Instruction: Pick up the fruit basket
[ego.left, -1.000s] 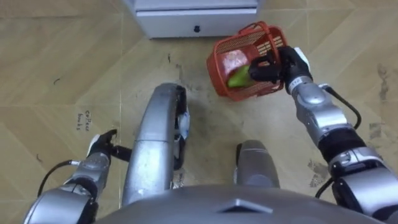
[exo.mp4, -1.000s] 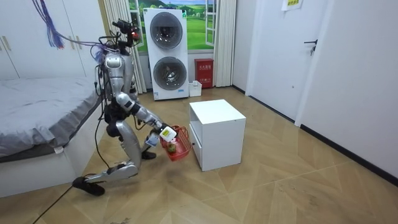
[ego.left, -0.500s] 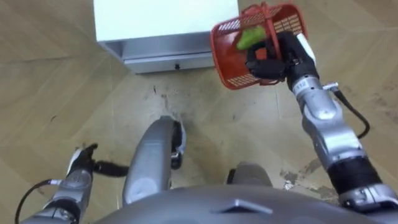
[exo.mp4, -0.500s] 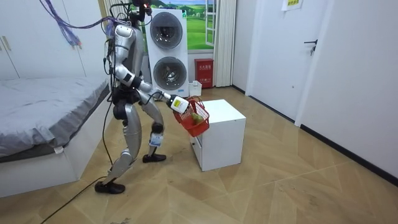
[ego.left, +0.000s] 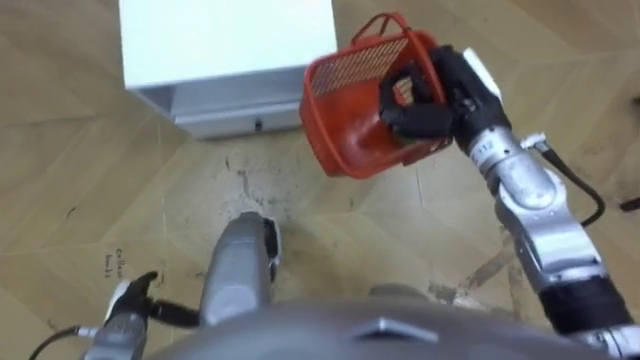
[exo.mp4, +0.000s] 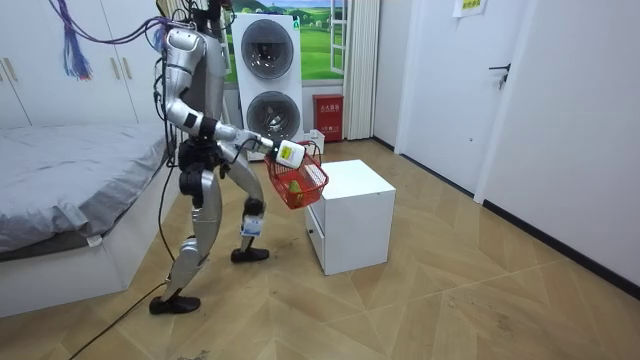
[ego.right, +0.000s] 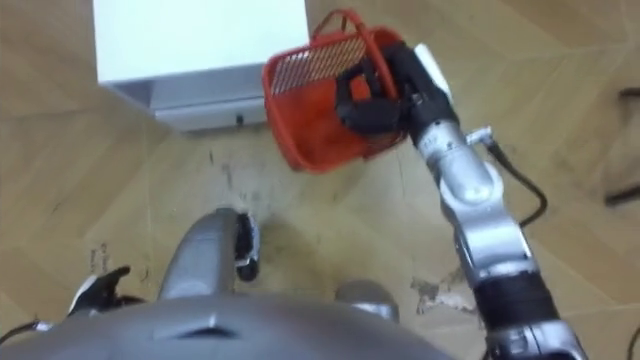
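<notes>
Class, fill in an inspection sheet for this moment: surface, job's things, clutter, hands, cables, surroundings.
Surface: wooden floor, scuffed in front of the white cabinet.
Job's things: red fruit basket held off the floor, tilted, beside the cabinet; green fruit inside.
Clutter: nothing seen.
Hands: right hand curled round the basket's handle; left hand low at the robot's side, idle.
Cables: nothing seen beyond the robot's own.
Surroundings: stacked washing machines, bed, closed door.
</notes>
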